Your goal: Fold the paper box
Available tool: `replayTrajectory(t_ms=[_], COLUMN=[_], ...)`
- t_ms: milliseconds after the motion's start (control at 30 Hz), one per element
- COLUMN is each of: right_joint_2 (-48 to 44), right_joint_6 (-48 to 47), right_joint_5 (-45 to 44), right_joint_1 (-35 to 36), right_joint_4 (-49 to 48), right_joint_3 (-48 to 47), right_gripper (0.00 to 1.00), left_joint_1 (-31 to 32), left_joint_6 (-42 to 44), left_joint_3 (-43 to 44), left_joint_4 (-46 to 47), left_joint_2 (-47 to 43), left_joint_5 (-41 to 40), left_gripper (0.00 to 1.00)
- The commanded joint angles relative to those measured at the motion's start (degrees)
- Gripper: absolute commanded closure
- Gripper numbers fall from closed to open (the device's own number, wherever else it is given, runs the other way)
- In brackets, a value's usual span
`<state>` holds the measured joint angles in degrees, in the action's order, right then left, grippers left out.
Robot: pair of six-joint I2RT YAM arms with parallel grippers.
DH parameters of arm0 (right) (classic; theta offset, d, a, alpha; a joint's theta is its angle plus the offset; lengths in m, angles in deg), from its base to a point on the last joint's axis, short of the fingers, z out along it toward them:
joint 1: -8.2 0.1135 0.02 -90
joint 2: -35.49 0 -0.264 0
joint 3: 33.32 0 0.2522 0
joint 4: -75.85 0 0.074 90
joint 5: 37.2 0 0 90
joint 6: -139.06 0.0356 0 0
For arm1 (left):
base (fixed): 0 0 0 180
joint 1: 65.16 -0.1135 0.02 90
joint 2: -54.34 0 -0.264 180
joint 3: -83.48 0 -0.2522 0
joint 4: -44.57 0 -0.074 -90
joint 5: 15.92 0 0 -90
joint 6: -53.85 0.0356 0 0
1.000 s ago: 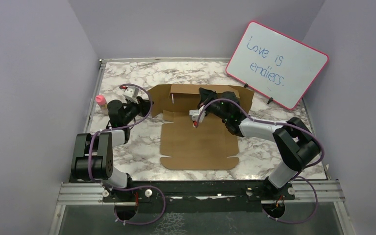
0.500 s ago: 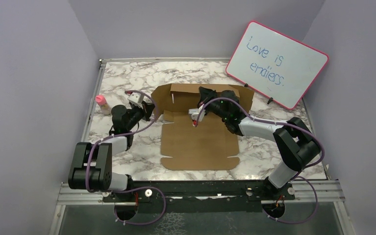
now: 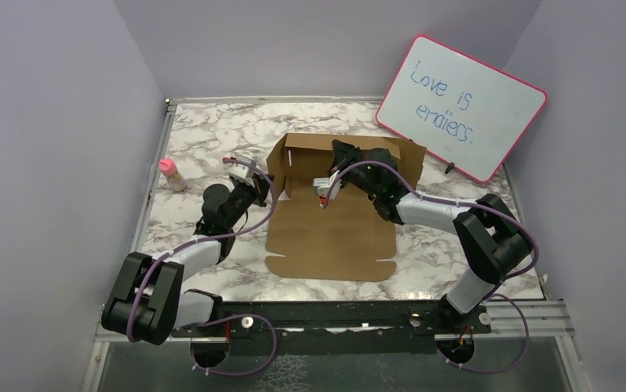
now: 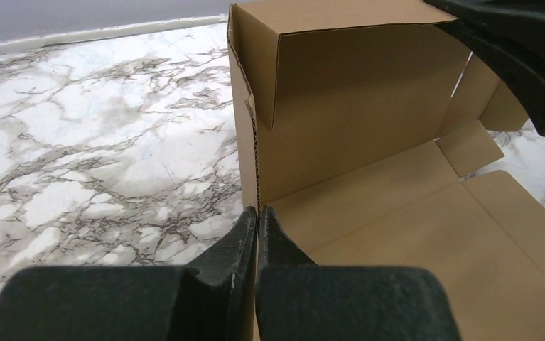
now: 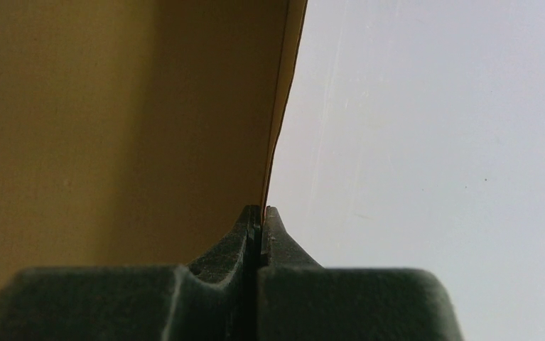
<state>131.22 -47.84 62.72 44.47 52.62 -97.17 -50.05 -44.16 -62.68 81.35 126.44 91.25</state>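
The paper box (image 3: 330,233) is brown cardboard. Its near panel lies flat at mid-table and its far panels stand up. My left gripper (image 3: 265,184) is shut on the box's upright left side wall; the left wrist view shows the wall's edge (image 4: 249,135) pinched between the jaws, with my left gripper (image 4: 257,211) at its bottom. My right gripper (image 3: 350,157) is shut on the upright back panel. In the right wrist view that panel (image 5: 127,106) fills the left half, and my right gripper (image 5: 261,210) holds its edge.
A pink-framed whiteboard (image 3: 461,106) leans against the wall at the back right. A small bottle with a pink cap (image 3: 170,173) stands near the table's left edge. The table top is white marble (image 3: 211,131) with grey walls around it.
My left gripper has moved right, toward the box, and raised the left side wall from spread out to upright. The right arm has held almost still on the back panel.
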Motion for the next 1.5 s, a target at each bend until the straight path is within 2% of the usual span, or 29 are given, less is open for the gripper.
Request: replayTrajectory(t_ms=[0,233,533,767,1067,1233,1367,1467], right_joint_2=[0.94,0.99,0.89,1.57,0.98,0.35,0.02,-0.65], right_joint_6=[-2.21,-3.36,-6.66,-8.09,-8.83,-8.48,-8.48,-8.13], right_joint_5=[1.51,1.34,3.00,3.41,-0.31,-0.22,-0.62,-0.61], right_joint_1=[0.67,0.67,0.79,1.57,3.63,3.63,3.63,3.63], right_joint_4=[-1.81,-3.92,-11.18,-14.51,-14.55,-13.95,-13.49,-13.02], right_joint_3=[0.87,2.64,7.98,10.76,13.64,13.48,13.65,13.87], right_gripper=[0.99,0.99,0.99,0.99,0.99,0.99,0.99,0.99], left_joint_1=[2.78,6.51,12.82,16.70,18.19,18.19,18.20,18.20], left_joint_6=[-2.73,-3.26,-1.09,-0.30,-1.47,-1.19,-0.66,-0.31], left_joint_3=[-0.03,-1.09,-4.07,-4.60,-4.43,-4.18,-4.42,-4.52], left_joint_4=[1.64,0.56,0.39,0.43,1.52,1.93,1.93,1.88], left_joint_2=[-2.37,-2.45,-1.68,1.87,5.44,6.19,3.12,0.63], left_joint_5=[-2.95,-6.49,-12.18,-16.64,-16.44,-17.92,-21.00,-21.10], left_gripper=[1.00,1.00,1.00,1.00,0.97,0.90,0.73,0.67])
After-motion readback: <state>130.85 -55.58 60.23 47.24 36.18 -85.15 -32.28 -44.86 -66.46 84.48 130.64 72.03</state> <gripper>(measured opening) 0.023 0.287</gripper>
